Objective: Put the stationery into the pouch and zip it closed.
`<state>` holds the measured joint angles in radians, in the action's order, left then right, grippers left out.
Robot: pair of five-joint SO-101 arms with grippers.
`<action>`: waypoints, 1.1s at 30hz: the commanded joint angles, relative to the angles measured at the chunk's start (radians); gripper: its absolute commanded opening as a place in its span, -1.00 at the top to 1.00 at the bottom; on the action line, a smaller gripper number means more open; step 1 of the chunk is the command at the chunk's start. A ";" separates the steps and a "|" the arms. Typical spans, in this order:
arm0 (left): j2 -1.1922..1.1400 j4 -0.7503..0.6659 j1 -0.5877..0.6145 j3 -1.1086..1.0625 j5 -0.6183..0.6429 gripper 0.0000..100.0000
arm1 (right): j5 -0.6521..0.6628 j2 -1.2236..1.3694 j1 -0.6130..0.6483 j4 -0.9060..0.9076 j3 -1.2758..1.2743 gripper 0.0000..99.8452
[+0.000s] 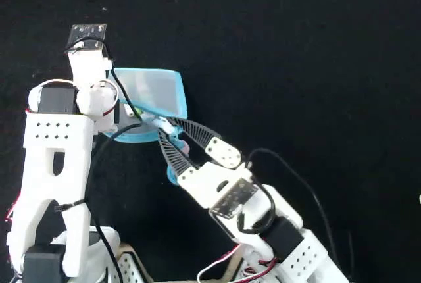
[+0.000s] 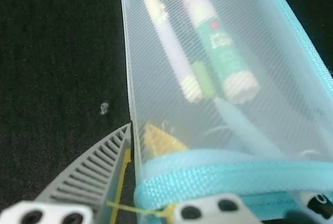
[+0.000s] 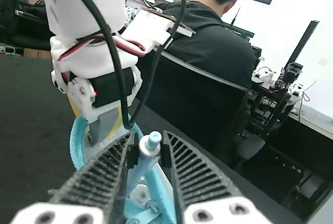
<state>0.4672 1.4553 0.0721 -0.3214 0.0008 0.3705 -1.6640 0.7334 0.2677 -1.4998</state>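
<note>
A black cloth-covered table [image 1: 296,66] carries two white arms. The left arm [image 1: 56,145] stands at the table's left side, and the right arm [image 1: 263,217] enters from the lower right. A light-blue translucent mesh pouch [image 1: 158,92] with a teal zip edge lies between them, near the table centre. The left gripper [image 1: 127,117] is clamped on the pouch's edge, with one grey ribbed finger [image 2: 99,166] against the outer wall. The right gripper [image 3: 148,139] pinches a light-blue pen [image 3: 152,141] between black ribbed fingers, just above the pouch's open rim. Inside the pouch lie a white glue stick with a green label [image 2: 226,52], a pale marker [image 2: 171,52] and a small yellow item [image 2: 161,140].
</note>
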 commanded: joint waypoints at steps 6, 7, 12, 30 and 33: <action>0.015 0.006 -0.016 0.022 -0.002 0.94 | -0.077 0.002 0.044 0.005 0.137 0.98; 0.015 0.006 -0.016 0.022 -0.002 0.94 | -0.080 0.004 0.044 0.005 0.142 0.98; 0.015 0.006 -0.016 0.022 -0.002 0.94 | -0.078 0.004 0.044 0.003 0.035 0.98; 0.015 0.006 -0.018 0.022 -0.003 0.94 | -0.078 0.117 0.141 -0.137 -0.070 0.98; 0.015 0.008 -0.018 0.022 -0.003 0.94 | -0.077 0.240 0.137 -0.138 -0.027 0.98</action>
<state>0.4672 1.4553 0.0721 -0.3214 0.0008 0.2969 -1.5750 0.8531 0.1450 -1.5781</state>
